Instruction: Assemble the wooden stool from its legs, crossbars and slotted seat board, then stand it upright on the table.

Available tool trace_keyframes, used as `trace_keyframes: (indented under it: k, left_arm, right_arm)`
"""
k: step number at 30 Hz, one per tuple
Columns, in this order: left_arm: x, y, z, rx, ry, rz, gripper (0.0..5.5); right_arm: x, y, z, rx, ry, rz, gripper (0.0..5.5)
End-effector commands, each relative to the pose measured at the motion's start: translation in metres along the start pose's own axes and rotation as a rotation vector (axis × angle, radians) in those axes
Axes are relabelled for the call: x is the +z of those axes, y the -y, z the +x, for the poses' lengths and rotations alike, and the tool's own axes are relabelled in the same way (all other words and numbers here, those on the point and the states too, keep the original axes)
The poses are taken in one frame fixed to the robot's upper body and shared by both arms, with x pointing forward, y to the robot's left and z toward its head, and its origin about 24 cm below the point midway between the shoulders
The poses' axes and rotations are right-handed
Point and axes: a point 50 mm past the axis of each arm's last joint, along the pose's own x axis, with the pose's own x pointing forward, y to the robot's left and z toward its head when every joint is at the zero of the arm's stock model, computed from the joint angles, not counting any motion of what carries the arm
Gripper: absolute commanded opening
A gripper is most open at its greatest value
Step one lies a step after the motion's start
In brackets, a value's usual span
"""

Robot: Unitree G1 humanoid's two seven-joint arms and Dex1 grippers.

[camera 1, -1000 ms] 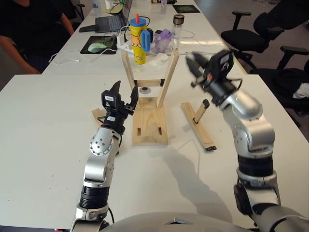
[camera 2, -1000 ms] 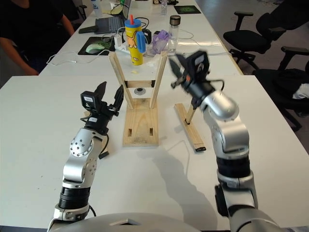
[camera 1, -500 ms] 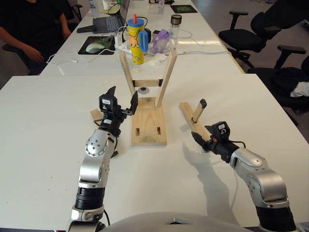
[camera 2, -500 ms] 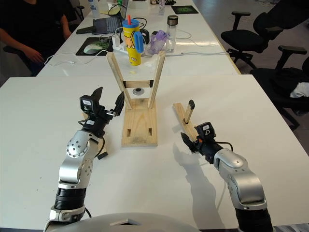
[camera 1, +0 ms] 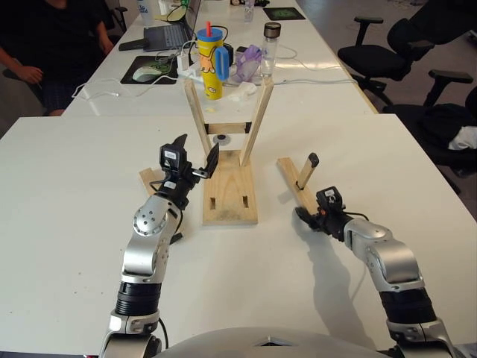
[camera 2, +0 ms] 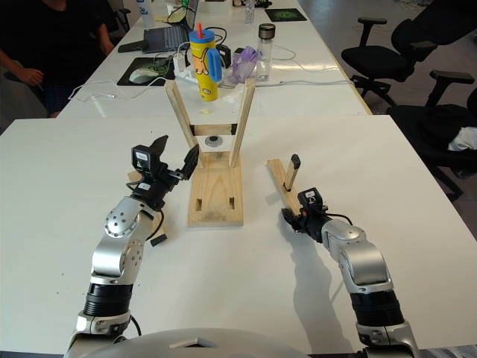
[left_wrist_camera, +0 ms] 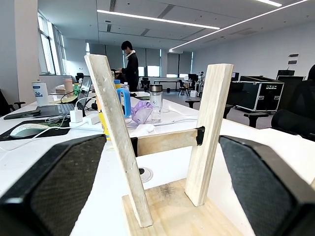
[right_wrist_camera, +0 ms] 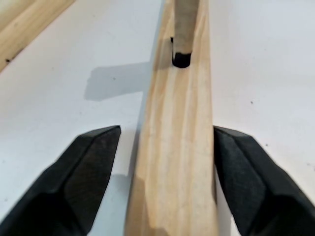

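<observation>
The slotted seat board [camera 1: 231, 195] lies flat mid-table. Two legs [camera 1: 197, 112] [camera 1: 256, 119] stand in it, joined by a crossbar [camera 1: 229, 128]. My left gripper [camera 1: 192, 155] hovers open just left of the board; in the left wrist view its pads [left_wrist_camera: 54, 187] frame both legs [left_wrist_camera: 118, 137] and the crossbar [left_wrist_camera: 165, 140]. A second leg [camera 1: 292, 183] lies flat to the right, with a black-tipped crossbar [camera 1: 307, 170] sticking up from it. My right gripper [camera 1: 309, 216] is low at that leg's near end, open, its fingers [right_wrist_camera: 83, 172] straddling the wood [right_wrist_camera: 177, 147]. Another wooden piece [camera 1: 149, 179] lies beneath my left gripper.
A yellow cup [camera 1: 212, 63], a bottle [camera 1: 274, 45], a laptop [camera 1: 168, 33] and a mouse [camera 1: 153, 72] stand on the far table. The black tip of the wooden piece beneath my left gripper shows by my left arm. Office chairs [camera 1: 387, 52] stand to the right. Open white tabletop at front.
My right arm came down from beside the upright legs to the table, then moved forward to the lying leg's near end. My left gripper edged slightly toward the board.
</observation>
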Motion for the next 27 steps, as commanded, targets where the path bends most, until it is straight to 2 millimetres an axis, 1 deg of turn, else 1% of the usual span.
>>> trace_keyframes:
  k: [1,4,6,9,11,13,14,15,17,19,22,25,26,27]
  left_arm:
    - [-0.001,-0.004,0.001,-0.003,-0.021,0.024,4.24]
    - [-0.003,-0.001,0.005,-0.055,-0.055,0.062,4.24]
    - [-0.002,0.001,0.007,-0.102,-0.061,0.026,4.24]
    - [0.004,-0.001,0.011,-0.153,-0.061,-0.021,4.24]
    - [0.007,-0.005,0.012,-0.177,-0.068,-0.011,4.24]
    - [0.011,-0.009,0.012,-0.195,-0.057,-0.051,4.00]
    - [0.013,-0.011,0.011,-0.204,-0.056,-0.071,3.75]
    - [0.014,-0.012,0.011,-0.223,-0.061,-0.102,3.55]
    - [0.018,-0.013,0.012,-0.278,-0.085,-0.160,3.32]
    - [0.024,-0.011,0.010,-0.376,-0.101,-0.276,3.32]
    - [0.035,-0.016,0.008,-0.452,-0.111,-0.392,3.32]
    - [0.044,-0.021,0.007,-0.511,-0.109,-0.497,3.73]
    - [0.049,-0.021,0.006,-0.546,-0.108,-0.527,3.79]
    - [0.053,-0.020,0.006,-0.580,-0.104,-0.567,3.97]
  right_arm:
    - [-0.008,0.004,0.002,-0.027,-0.046,0.048,2.72]
    - [-0.006,0.005,0.002,-0.048,-0.017,0.067,2.27]
    - [0.004,0.010,0.001,-0.090,0.067,0.073,2.05]
    - [0.030,0.018,-0.006,-0.121,0.257,0.154,2.05]
    - [0.045,0.024,-0.015,-0.121,0.370,0.195,2.05]
    - [0.052,0.027,-0.020,-0.098,0.418,0.205,2.05]
    - [0.056,0.028,-0.023,-0.067,0.441,0.218,2.05]
    - [0.061,0.026,-0.027,-0.002,0.469,0.236,2.05]
    - [0.072,0.022,-0.043,0.165,0.525,0.230,2.05]
    - [0.077,0.024,-0.062,0.316,0.571,0.273,2.05]
    - [0.081,0.018,-0.086,0.553,0.565,0.301,2.05]
    - [0.087,0.006,-0.100,0.753,0.531,0.288,2.05]
    - [0.087,0.002,-0.103,0.807,0.516,0.287,2.05]
    - [0.088,-0.002,-0.104,0.845,0.504,0.293,2.05]
